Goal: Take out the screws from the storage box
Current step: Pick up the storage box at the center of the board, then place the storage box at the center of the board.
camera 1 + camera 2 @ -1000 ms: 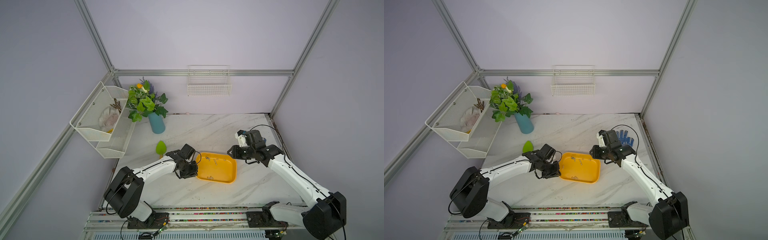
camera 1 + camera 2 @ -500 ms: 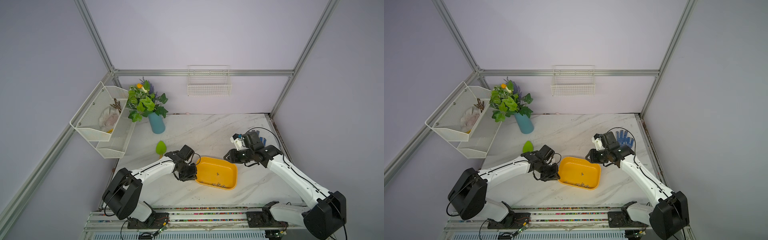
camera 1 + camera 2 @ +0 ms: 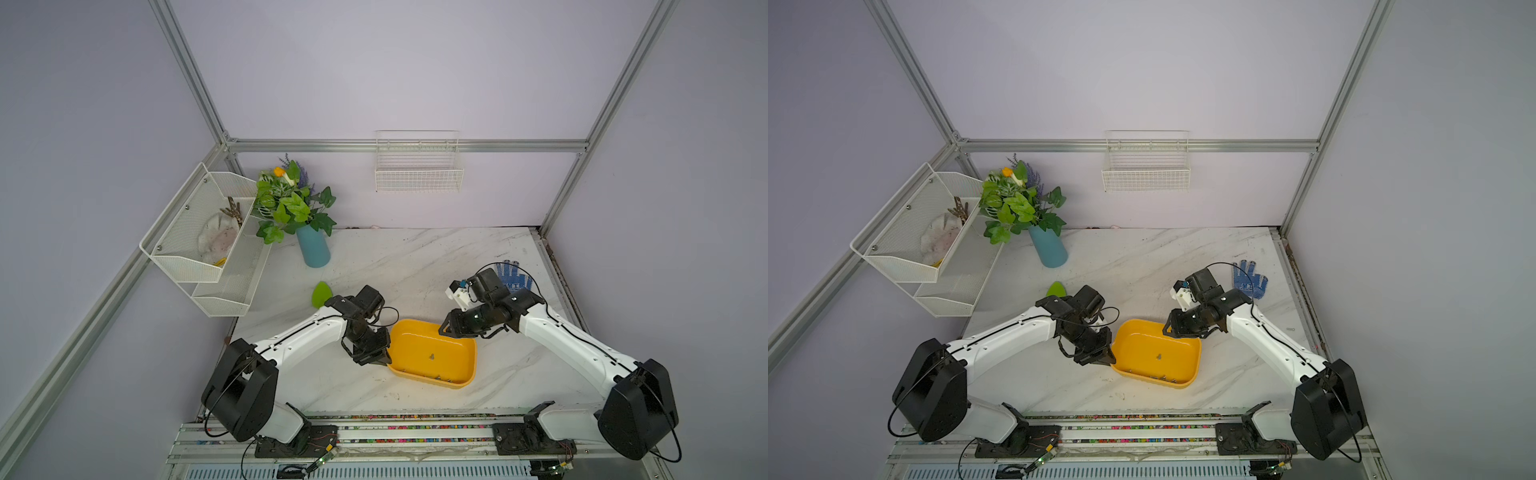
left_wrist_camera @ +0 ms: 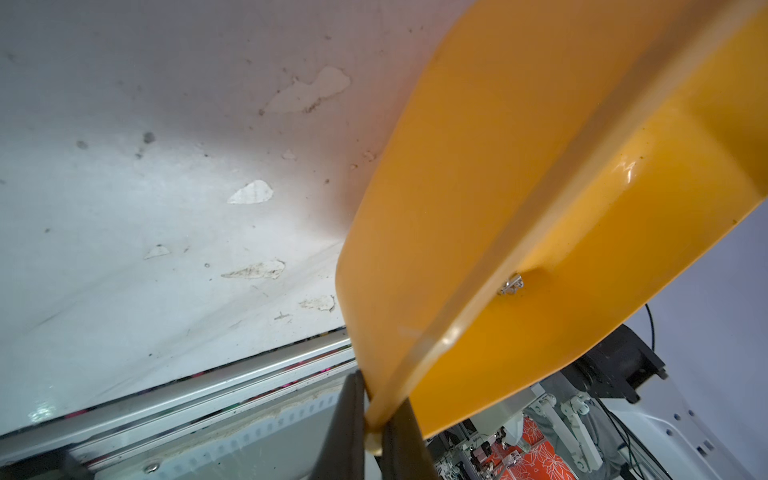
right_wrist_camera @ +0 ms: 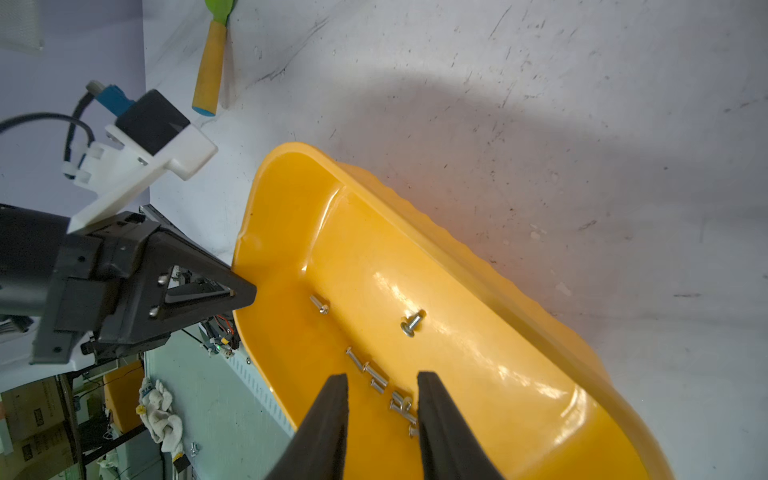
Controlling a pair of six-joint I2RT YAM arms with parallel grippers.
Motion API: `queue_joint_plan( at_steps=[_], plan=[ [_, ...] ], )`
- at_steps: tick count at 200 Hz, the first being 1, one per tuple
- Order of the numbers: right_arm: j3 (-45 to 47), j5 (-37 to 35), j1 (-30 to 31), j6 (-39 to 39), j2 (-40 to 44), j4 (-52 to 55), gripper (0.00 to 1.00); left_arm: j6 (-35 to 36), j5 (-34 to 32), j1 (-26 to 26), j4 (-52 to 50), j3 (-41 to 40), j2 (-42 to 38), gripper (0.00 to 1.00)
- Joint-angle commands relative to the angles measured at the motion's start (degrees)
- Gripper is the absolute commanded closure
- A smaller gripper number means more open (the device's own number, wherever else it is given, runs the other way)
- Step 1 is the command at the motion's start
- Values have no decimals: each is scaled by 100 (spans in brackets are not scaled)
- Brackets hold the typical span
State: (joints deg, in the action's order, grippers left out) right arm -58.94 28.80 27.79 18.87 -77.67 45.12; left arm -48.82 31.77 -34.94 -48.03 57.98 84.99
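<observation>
Top view: storage box [image 3: 1138, 349] gripped, glove [image 3: 1249, 279] print illegible

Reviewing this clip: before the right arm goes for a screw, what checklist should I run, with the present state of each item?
1. Left gripper shut on the storage box rim: ok.
2. Right gripper open and empty: ok.
3. Right gripper above the screws piled along one wall: ok.
4. All screws gathered together: not ok; a lone screw lies mid-floor.
5. Box level: not ok; it looks tipped in the left wrist view.
</observation>
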Motion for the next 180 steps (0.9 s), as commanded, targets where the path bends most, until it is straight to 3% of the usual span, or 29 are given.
queue_joint_plan(
  at_steps=[1,23,48,67,123,148,159,180],
  plan=[
    [31,-309,128,-213,-96,156,66,208,454,95,-329,764,-40,100],
    [92,-685,129,-330,-273,129,65,257,541,105,-416,778,-118,100],
    [236,-544,125,-311,-667,-172,66,216,932,110,-131,556,-155,100],
    [241,-336,210,-270,-680,-433,66,193,848,110,-67,361,-167,100],
    [-60,-1060,275,-449,-320,-172,68,205,598,145,67,-147,-95,100],
    [66,-576,293,-301,-47,-581,68,328,348,172,-96,-193,7,100],
    [61,-716,288,-237,127,-723,68,329,334,172,-55,-263,76,100],
    [-39,-1533,288,-481,120,-441,57,409,393,165,-132,-288,95,100]
  ],
)
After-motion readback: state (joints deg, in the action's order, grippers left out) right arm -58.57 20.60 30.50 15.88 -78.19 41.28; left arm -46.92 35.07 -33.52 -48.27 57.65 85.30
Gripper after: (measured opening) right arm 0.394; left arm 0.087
